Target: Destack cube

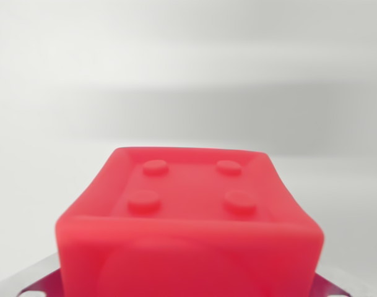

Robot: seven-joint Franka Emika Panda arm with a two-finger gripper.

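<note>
Red cube (188, 226) fills the lower half of your wrist view, so close to the lens that its near face blurs; you see its top, a shallow recess with a raised rim and four round studs (191, 184), the sort that lock one block onto another. Bits of grey metal (36, 278) with slots peek out at both bottom corners, probably part of the gripper mount, but no fingers show, so you cannot tell whether the pincer is wide, narrow or holding the cube. Being this near and centred suggests the cube sits between the jaws, though that is a judgement. Behind it lies only a pale, featureless surface (188, 74); whatever is beneath the cube is hidden.
</note>
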